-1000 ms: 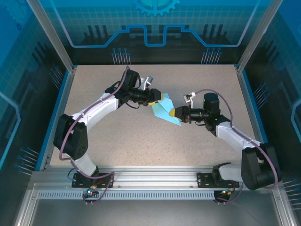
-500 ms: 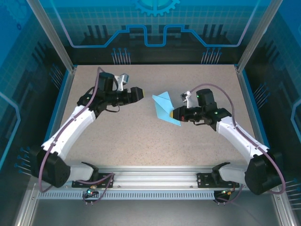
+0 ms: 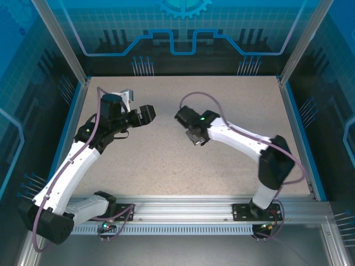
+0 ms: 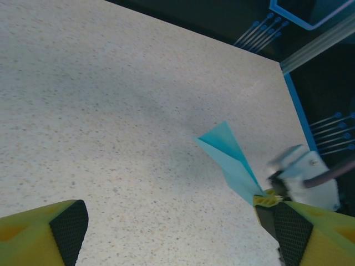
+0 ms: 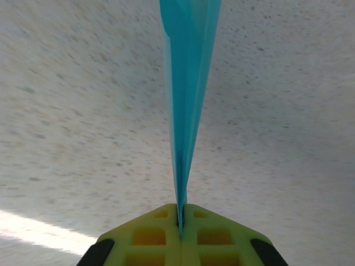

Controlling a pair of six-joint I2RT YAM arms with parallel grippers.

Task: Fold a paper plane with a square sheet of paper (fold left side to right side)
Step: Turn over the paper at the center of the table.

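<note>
Your paper plane [image 4: 228, 162] is light-blue, folded narrow, with creases running along its length. It tapers toward one end, and that narrow end sits in the right gripper [image 5: 180, 215]. In the right wrist view you see the paper edge-on. It is a thin blade with its layers pressed together at the fingers but spread apart toward the far end, coming straight out of the seam between the two yellow fingers [image 5: 148, 235]. Those fingers are squeezed together on the paper with no gap visible, so the right gripper is clamped on the plane.

In the left wrist view the wider end points away from the right gripper, out over the speckled beige tabletop [image 4: 100, 111]. You can't tell whether the paper touches the surface or is held just above it.

In the top view the right arm [image 3: 238, 138] reaches across from its base to the middle of the table, with the wrist turned down. A cable [image 3: 191, 97] loops off the back of it.

Your left gripper [image 4: 178, 230] is wide open. Its two yellow fingers with black pads sit at opposite bottom corners of the left wrist view, with nothing but bare tabletop between them. It holds nothing. In the top view it sits left of the table's centre and points toward the right arm's wrist. It is well apart from the plane, with bare table in between.
</note>
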